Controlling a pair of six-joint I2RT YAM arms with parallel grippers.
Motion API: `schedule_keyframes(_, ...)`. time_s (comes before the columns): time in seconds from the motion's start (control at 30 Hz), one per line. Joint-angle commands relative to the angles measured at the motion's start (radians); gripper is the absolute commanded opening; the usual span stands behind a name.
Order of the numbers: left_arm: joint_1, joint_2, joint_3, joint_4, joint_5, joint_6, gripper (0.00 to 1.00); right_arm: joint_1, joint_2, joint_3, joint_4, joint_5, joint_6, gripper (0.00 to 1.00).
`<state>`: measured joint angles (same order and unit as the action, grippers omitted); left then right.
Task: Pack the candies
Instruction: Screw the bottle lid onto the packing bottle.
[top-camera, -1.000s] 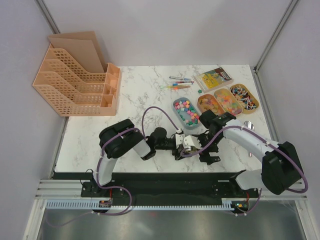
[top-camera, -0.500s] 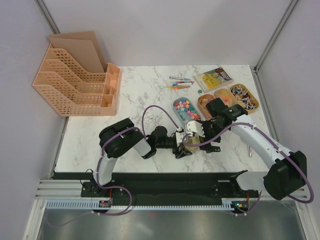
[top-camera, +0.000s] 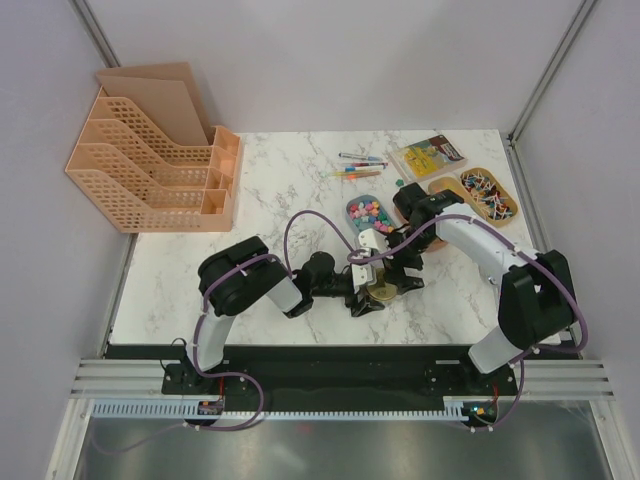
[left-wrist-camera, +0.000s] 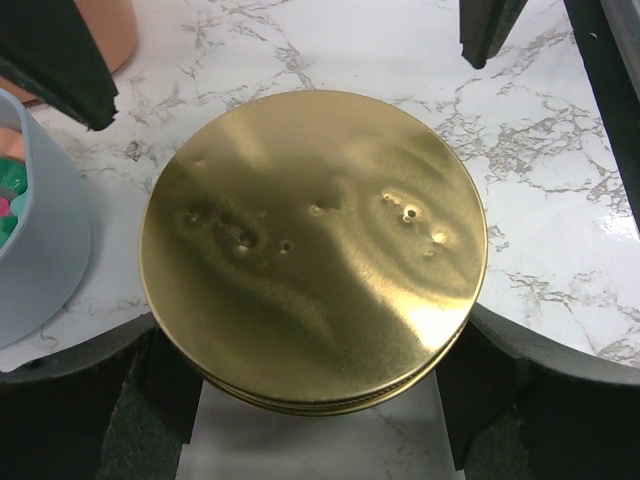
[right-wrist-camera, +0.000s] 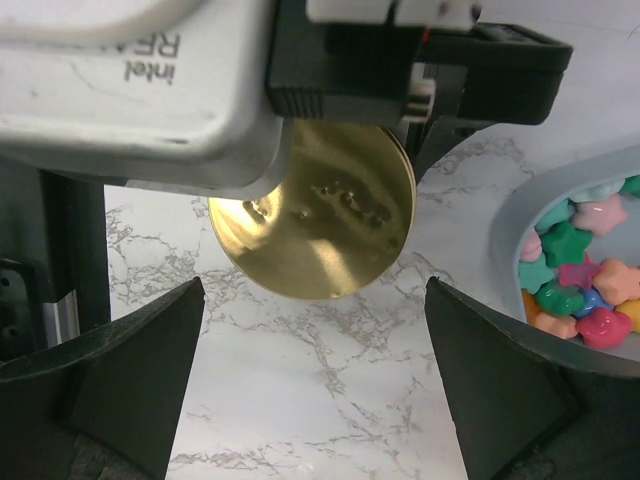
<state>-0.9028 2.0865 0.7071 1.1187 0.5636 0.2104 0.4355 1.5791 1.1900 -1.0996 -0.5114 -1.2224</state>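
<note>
closely, left claw (left-wrist-camera: 318, 375) clasps gold-lidded jar (left-wrist-camera: 312, 250) (grip unclear overhead), right claw (right-wrist-camera: 315, 390) wide open, empty

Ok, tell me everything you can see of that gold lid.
The gold lid is a flat round disc, shiny like brushed metal, with a few small dents on top and a second edge under its near rim. It lies level over the marble table, the jar under it clamped between the left gripper's fingers, beside the grey tray. The open right gripper is not touching it.
</note>
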Motion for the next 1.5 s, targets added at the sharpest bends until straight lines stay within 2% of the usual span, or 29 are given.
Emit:
schedule_keyframes(0.0,0.015,0.079,-0.023,-0.223,-0.083,0.035,0.02,0.002,0.007,0.042,-0.020,-0.062,-0.049,0.98)
schedule_keyframes(0.6,0.019,0.076,-0.021,-0.223,-0.099,0.030,0.02,0.037,0.048,0.008,-0.048,-0.046,-0.049,0.98)
schedule_keyframes(1.03,0.041,0.075,-0.014,-0.240,-0.097,-0.016,0.02,0.035,-0.097,-0.200,-0.069,-0.024,-0.006,0.98)
schedule_keyframes(1.47,0.041,0.087,-0.001,-0.255,-0.091,-0.002,0.02,0.078,-0.287,-0.316,-0.059,-0.055,0.199,0.98)
